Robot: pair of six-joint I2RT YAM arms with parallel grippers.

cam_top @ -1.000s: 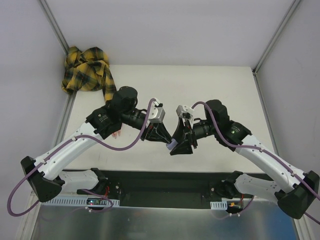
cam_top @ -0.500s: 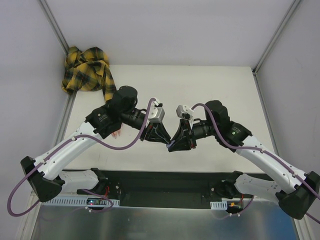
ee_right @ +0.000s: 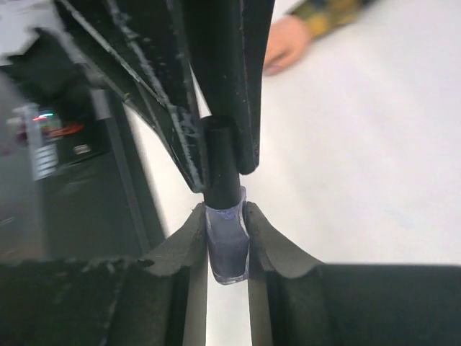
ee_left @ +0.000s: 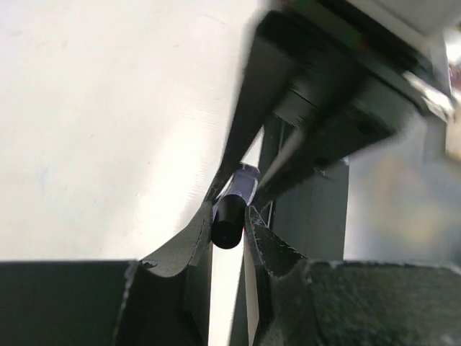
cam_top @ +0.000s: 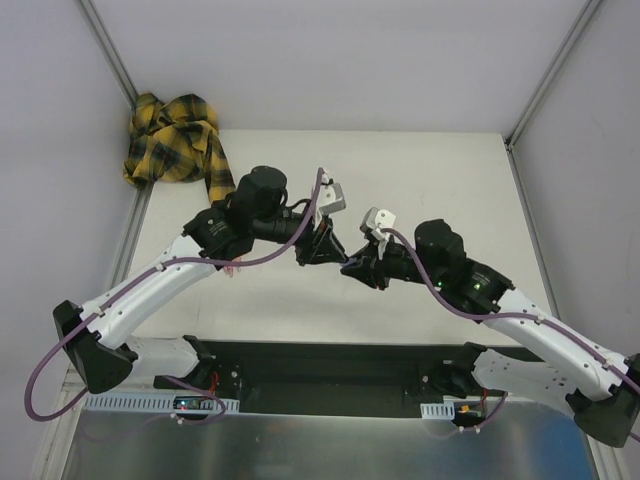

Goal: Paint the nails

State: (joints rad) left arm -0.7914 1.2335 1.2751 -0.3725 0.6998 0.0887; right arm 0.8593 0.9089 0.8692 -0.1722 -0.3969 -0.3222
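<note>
Bottle (ee_right: 229,252), purple: body clenched by right end effector (ee_right: 225,216), cap (ee_right: 220,155) by left end effector (ee_left: 229,216); fake hand (ee_right: 287,43) well apart from it, nails indiscernible.

A robot lab cell: white table (cam_top: 430,170) walled by grey panels (cam_top: 330,60) on aluminium posts (cam_top: 110,52).

Fake hand (ee_right: 287,45) blurred, sleeve (ee_right: 338,11) cut off; nails indiscernible.
</note>
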